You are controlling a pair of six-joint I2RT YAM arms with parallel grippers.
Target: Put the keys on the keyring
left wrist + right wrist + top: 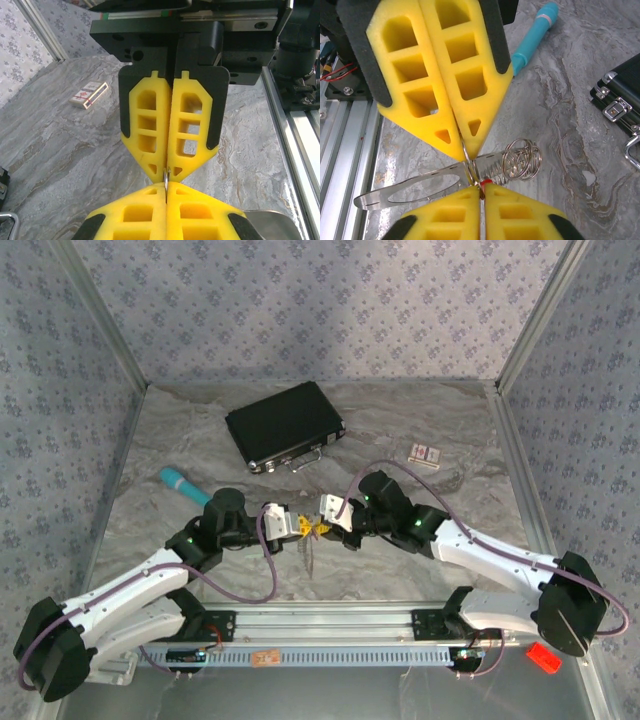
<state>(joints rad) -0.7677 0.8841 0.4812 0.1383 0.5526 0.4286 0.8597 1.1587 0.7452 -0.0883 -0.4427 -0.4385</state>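
**Top view.** The left gripper (300,529) and the right gripper (325,525), both with wedge-shaped yellow foam fingers, meet tip to tip over the grey marbled table (420,415). From that meeting point, a flat black case (285,427) with metal latches lies at 12 o'clock. A smooth teal stick (183,485) lies at 10 o'clock and a small card box (425,454) at 2 o'clock.

**Left wrist view.** The left fingers are pressed together at 6 o'clock, with a thin bright wire of the keyring (165,176) standing out of their seam. The right fingers, at 12 o'clock, are also closed, and their tips touch the left's.

**Right wrist view.** The keyring's round wire loops and spring-like coil fan out at 3 o'clock from the fingertips. Of the keys (370,200), a flat silvery blade with a long oval slot reaches toward 9 o'clock. A small red head sits pinched in the closed right jaws at 6 o'clock.
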